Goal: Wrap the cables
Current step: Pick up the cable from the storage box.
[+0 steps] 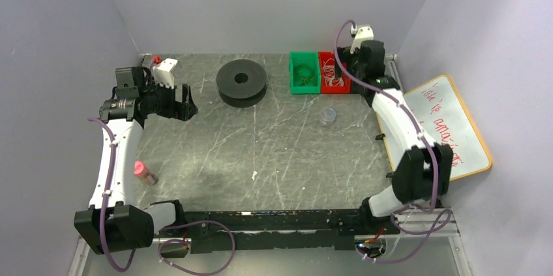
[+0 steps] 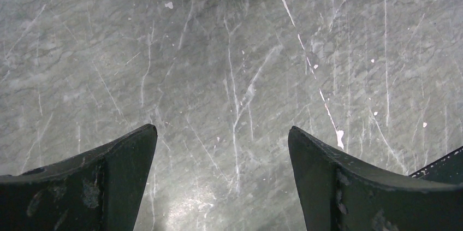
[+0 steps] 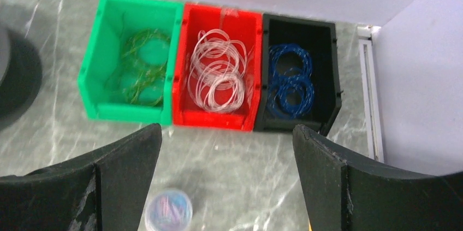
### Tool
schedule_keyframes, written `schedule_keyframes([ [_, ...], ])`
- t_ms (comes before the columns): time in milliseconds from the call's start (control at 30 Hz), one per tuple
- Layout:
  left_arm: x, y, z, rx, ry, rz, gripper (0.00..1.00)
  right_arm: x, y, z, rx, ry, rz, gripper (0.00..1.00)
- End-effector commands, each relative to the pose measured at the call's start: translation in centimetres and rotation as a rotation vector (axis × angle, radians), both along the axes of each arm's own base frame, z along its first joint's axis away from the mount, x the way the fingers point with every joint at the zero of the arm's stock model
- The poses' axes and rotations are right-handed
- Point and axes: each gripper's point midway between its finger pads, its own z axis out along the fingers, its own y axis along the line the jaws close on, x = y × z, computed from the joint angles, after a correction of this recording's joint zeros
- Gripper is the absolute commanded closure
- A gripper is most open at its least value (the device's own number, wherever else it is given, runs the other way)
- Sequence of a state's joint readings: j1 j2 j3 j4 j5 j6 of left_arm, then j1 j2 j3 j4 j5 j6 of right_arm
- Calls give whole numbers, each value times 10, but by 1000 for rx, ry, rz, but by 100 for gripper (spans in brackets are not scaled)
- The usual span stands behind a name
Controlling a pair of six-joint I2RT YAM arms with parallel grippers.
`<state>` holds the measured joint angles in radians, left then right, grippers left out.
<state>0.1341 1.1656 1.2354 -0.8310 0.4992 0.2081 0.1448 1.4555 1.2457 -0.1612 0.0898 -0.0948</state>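
Right arm out at the table's (image 3: 245, 187) far right corner.
My right gripper (image 3: 226, 132) hung wide, empty; the cables (image 3: 218, 75) lay coiled in the red bin (image 3: 214, 120) just ahead.

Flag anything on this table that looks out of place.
A pink-capped bottle stands upright beside the left arm; a whiteboard sits askew beyond the right edge of the table.
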Motion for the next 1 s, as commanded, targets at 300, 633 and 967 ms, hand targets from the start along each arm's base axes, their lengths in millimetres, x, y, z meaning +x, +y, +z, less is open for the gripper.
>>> schedule_keyframes([
  [300,6,0,1,11,-25,-21,5,101,0,-40,245,198,-293,16],
  [633,9,3,-6,20,-6,-11,5,147,0,-66,312,171,-396,30],
  [967,11,3,-9,16,7,-11,5,171,-1,-94,309,174,-455,37],
])
